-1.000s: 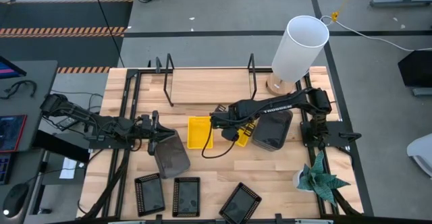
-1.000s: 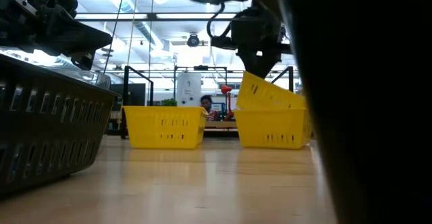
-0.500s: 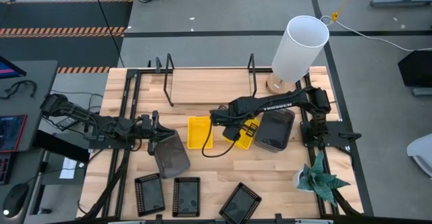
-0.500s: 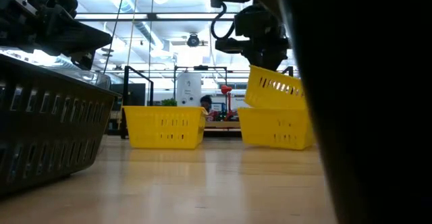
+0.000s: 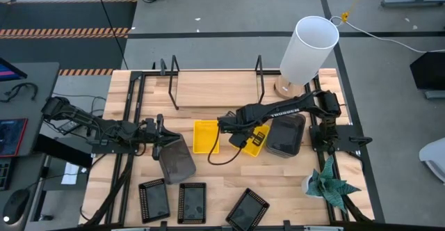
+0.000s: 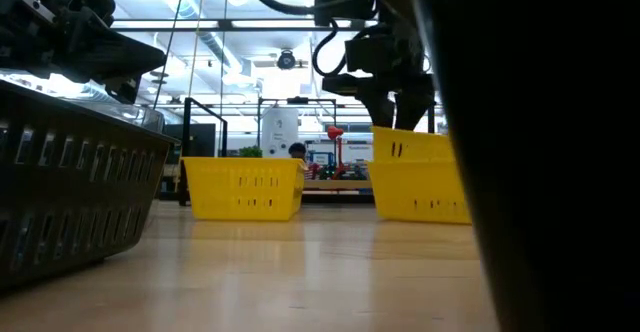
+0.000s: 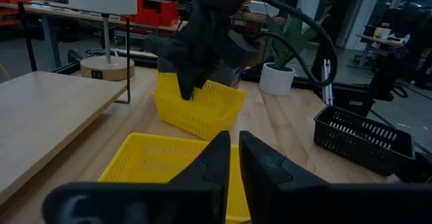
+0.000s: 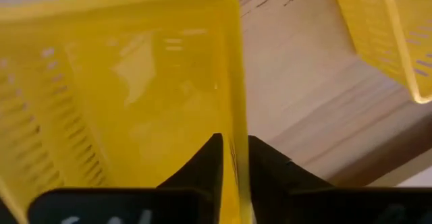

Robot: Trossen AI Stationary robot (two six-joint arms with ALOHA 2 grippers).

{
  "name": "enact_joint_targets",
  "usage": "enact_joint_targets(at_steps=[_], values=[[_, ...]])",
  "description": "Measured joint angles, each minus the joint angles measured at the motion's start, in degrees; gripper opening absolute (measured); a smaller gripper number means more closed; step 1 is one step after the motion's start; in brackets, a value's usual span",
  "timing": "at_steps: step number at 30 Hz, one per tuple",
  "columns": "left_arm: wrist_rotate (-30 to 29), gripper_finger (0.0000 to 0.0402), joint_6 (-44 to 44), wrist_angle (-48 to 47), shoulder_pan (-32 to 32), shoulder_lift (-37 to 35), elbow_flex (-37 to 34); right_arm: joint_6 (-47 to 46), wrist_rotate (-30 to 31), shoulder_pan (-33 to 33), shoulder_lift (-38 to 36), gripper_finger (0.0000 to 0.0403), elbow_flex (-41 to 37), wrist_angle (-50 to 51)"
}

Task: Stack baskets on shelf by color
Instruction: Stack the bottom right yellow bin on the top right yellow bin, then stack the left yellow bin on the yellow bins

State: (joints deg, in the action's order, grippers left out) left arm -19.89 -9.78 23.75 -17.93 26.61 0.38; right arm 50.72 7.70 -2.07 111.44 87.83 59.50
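My right gripper is opening on the upper yellow basket, which sits level in a second yellow basket. The pair stands at mid table. The third yellow basket rests on its base just left of them. My left gripper is shut, at the far corner of a dark grey basket. Another dark grey basket lies right of the yellow pair. Three black mesh baskets line the near edge. The shelf is bare. My right gripper is letting go of the upper yellow basket's side wall, the one facing the table's left, with one finger inside and one outside. The fingers come from above, pointing down. The basket sits level, nested in the yellow basket below. My left gripper: I cannot tell whether it touches the grey basket's rim.
A white lamp on a wooden foot stands at the far right corner, and a potted plant at the near right. The shelf's black wire uprights rise at its ends. Bare tabletop lies between the yellow baskets and the mesh ones.
My right gripper has moved down and a little toward the table's right edge. The yellow basket it is letting go of was tilted above the lower one; it has levelled and sunk into it. The pair has shifted slightly rightward.
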Motion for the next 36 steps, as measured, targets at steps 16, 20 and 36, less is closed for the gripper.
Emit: enact_joint_targets(at_steps=[16,20,36], values=[[-0.01,0.0039,0.0,0.0,0.01,0.0,0.01,-8.13,2.37,-5.13,0.0,0.0146,0.0,-22.65],[0.01,0.004,0.0,0.0,0.02,0.0,0.0,-25.64,6.38,-5.25,0.0,0.0144,0.0,-33.44],[0.01,0.0038,0.0,0.0,0.0,0.0,0.02,-55.26,7.96,3.43,0.11,0.0209,-5.5,-36.81]])
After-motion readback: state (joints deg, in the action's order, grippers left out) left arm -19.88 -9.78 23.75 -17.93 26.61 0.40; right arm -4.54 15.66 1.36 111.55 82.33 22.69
